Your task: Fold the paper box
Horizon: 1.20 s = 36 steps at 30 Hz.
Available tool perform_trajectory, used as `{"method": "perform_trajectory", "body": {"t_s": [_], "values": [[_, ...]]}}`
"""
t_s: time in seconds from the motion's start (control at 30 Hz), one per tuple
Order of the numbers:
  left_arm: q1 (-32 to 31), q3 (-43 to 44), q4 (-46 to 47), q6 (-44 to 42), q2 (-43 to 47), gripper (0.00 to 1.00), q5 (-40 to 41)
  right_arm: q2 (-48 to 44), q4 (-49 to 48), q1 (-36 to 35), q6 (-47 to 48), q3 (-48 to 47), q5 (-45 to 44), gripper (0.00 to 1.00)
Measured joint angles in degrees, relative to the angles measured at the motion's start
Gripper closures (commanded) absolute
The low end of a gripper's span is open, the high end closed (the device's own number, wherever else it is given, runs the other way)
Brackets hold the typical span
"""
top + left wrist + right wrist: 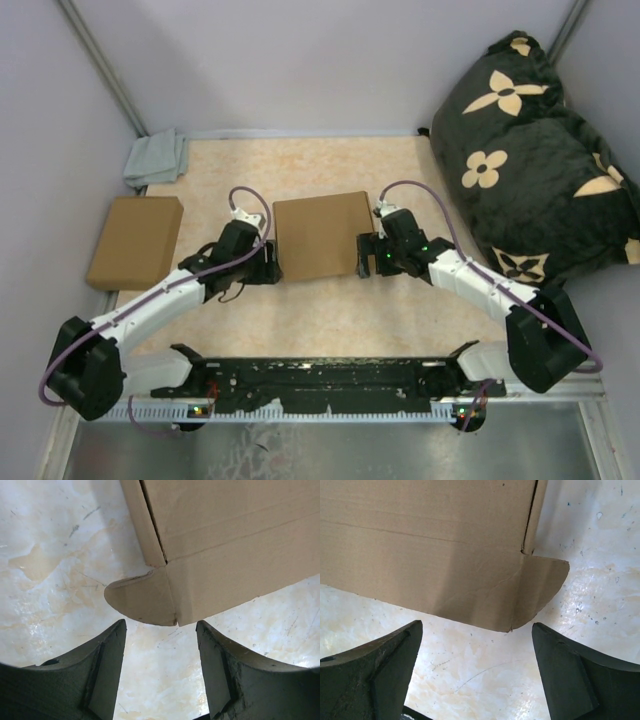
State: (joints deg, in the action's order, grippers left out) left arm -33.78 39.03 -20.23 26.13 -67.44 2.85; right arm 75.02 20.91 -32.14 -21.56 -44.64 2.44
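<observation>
Looks to me like we're near the end of the fold. The paper box [318,236] sits mid-table with its top flat but not closed up, and what's left, I reckon, is the lid's front flap poking out on the near side, with a rounded ear at each end.

From the left: a folded cloth [157,158] in the far corner and a plain box [135,241] well off to the side, neither of them in play.

Then the left gripper [265,262], parked just beside the box's near-left corner. On its wrist cam the fingers [107,670] are spread apart with nothing in them. The left ear [142,600] sticks out above the table [45,570] just past the tips, roughly lined up with the gap but closer to the left finger. No contact that I can see.

Same story on the other side. The right gripper [368,254] is at the near-right corner, fingers [380,670] wide apart and empty, with the right ear [542,587] sticking out ahead of the right-hand finger and not touching it.

Far right there's just a big pillow [535,160].

Next move, as I see it: get a finger under or behind each ear, bend it on its crease and tuck the front flap into the box. Thin card, so go gently or it'll crumple.
</observation>
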Motion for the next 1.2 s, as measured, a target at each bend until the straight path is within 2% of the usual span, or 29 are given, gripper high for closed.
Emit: {"method": "perform_trajectory", "body": {"t_s": [0.53, 1.2], "values": [[0.0, 2.3, -1.6, -0.8, -2.7, 0.34, 1.5, 1.3, 0.2, 0.0, 0.5, -1.7, -1.8, 0.09], [-0.2, 2.2, 7.4, -3.3, -5.4, 0.35, -3.8, 6.0, -0.8, 0.0, 1.7, -3.5, -1.6, 0.12]]}}
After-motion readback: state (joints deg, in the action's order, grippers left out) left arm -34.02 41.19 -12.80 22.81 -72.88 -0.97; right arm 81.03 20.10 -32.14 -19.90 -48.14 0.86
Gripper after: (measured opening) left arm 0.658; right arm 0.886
